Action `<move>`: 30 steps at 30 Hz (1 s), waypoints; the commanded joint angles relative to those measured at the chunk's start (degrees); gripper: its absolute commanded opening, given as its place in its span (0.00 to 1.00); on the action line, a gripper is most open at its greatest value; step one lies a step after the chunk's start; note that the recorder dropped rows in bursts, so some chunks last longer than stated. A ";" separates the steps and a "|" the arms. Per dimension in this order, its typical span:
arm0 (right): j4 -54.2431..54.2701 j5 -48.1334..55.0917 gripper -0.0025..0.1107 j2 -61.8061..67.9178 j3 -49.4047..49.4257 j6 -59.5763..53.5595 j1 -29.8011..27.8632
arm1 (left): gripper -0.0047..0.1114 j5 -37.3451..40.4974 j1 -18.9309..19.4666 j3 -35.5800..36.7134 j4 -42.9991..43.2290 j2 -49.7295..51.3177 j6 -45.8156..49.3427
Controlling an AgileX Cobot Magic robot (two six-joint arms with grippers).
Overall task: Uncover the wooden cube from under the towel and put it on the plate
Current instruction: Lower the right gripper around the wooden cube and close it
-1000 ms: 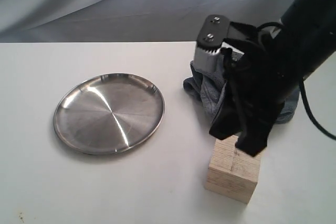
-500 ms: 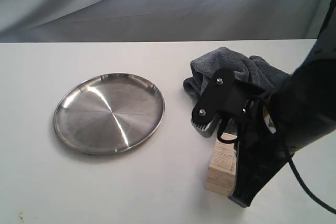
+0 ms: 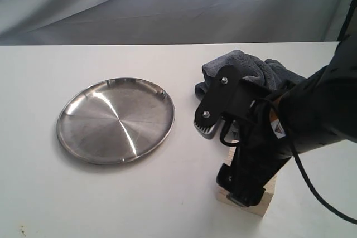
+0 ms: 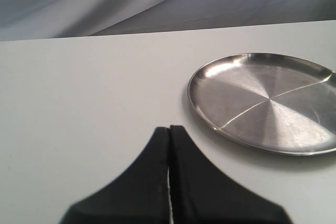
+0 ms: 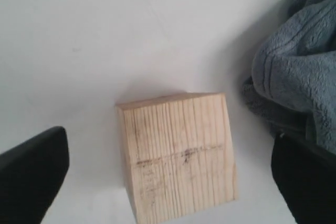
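The wooden cube point(image 3: 266, 201) stands on the white table near the front right, uncovered, and my right arm hides most of it in the exterior view. In the right wrist view the cube point(image 5: 178, 153) sits between the two wide-apart fingers of my right gripper point(image 5: 168, 179), which is open and touches nothing. The grey-blue towel point(image 3: 245, 66) lies bunched just behind the cube, and its folds point(image 5: 296, 72) show beside one finger. The steel plate point(image 3: 116, 120) lies empty to the left. My left gripper point(image 4: 169, 130) is shut and empty, held well above the table, off to the side.
A grey cloth backdrop point(image 3: 167, 4) hangs behind the table's far edge. My right arm point(image 3: 312, 115) and its cable reach in from the right over the towel and the cube.
My right gripper has swung down from in front of the towel to hover above the cube. The towel now shows behind it. Cube and plate have not moved.
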 commanded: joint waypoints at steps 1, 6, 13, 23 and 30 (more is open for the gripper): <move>-1.05 -3.84 0.95 2.16 0.12 -0.37 0.27 | 0.04 -0.68 -0.12 0.27 -0.14 -0.21 -0.28; -5.13 0.67 0.95 5.20 0.12 -0.37 0.27 | 0.04 -0.68 -0.12 0.27 -0.14 -0.21 -0.28; -2.53 3.20 0.95 6.26 0.12 -5.95 -1.15 | 0.04 -0.68 -0.12 0.27 -0.14 -0.21 -0.28; 18.02 1.94 0.95 6.26 0.12 -25.40 -13.79 | 0.04 -0.68 -0.12 0.27 -0.14 -0.21 -0.28; 21.22 0.39 0.95 6.26 0.12 -30.17 -15.29 | 0.04 -0.68 -0.12 0.27 -0.14 -0.21 -0.28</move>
